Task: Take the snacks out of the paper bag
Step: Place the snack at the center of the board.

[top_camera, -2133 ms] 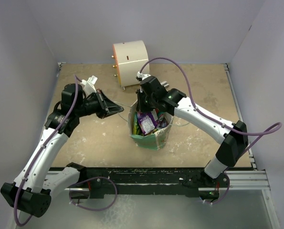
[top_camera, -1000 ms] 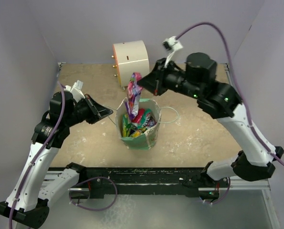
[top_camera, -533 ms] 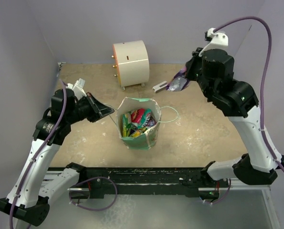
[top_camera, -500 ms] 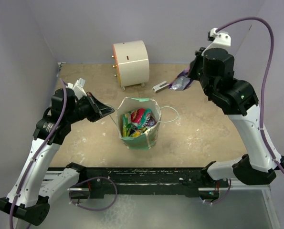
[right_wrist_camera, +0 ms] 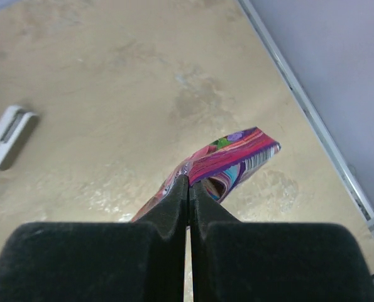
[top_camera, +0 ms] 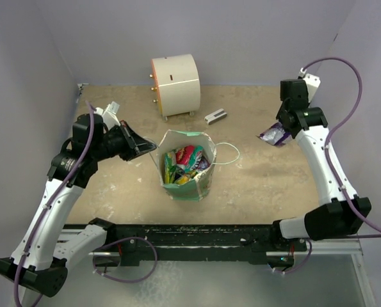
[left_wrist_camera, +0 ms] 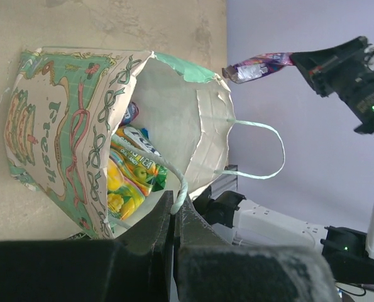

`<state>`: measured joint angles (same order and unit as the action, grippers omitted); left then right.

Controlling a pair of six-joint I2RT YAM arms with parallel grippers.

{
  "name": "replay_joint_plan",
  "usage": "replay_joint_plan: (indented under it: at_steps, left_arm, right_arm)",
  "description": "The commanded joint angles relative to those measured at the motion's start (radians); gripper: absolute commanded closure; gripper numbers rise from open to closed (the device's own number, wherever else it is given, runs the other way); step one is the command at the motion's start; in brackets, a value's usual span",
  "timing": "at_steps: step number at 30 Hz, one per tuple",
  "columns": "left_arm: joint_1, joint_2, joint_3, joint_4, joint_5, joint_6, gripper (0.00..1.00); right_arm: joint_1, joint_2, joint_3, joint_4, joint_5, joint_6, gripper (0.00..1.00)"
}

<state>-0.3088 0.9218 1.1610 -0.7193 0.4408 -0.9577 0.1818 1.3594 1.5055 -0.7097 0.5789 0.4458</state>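
Right wrist: right gripper (right_wrist_camera: 188,184) jaws pinch a purple-pink packet (right_wrist_camera: 234,156) at far right. Left gripper (left_wrist_camera: 173,207) jaws clamp the paper bag (left_wrist_camera: 61,145) handle (left_wrist_camera: 177,181); snacks (top_camera: 185,160) inside.

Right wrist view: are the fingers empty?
No, the right fingers are pinched shut on a shiny purple-and-pink striped snack packet.

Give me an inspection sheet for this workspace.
Surface: tan table, scuffed, pale smears.
Job's things: paper bag upright, open, centre; snacks inside; one purple packet out, at right.
Clutter: white cylinder, grey-white block, behind the bag.
Grippers: left gripper shut on the bag's handle; right gripper shut on the purple packet.
Cables: purple cable looping off each arm.
Surroundings: lilac walls; metal rail at near edge.
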Motion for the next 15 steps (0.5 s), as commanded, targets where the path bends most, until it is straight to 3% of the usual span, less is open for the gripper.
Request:
replay_joint_plan:
  at_steps: [1, 9, 15]
  left_arm:
    - [0.002, 0.017, 0.053, 0.074, 0.047, 0.021, 1.0]
    - [0.003, 0.092, 0.146, -0.01, 0.034, 0.115, 1.0]
    - [0.004, 0.152, 0.256, -0.101, -0.016, 0.199, 1.0]
  right_arm:
    - [-0.085, 0.035, -0.048, 0.145, -0.014, 0.045, 1.0]
    - [-0.145, 0.267, 0.001, 0.215, -0.058, 0.076, 1.0]
    - [-0.15, 0.63, 0.316, 0.188, -0.161, 0.102, 0.99]
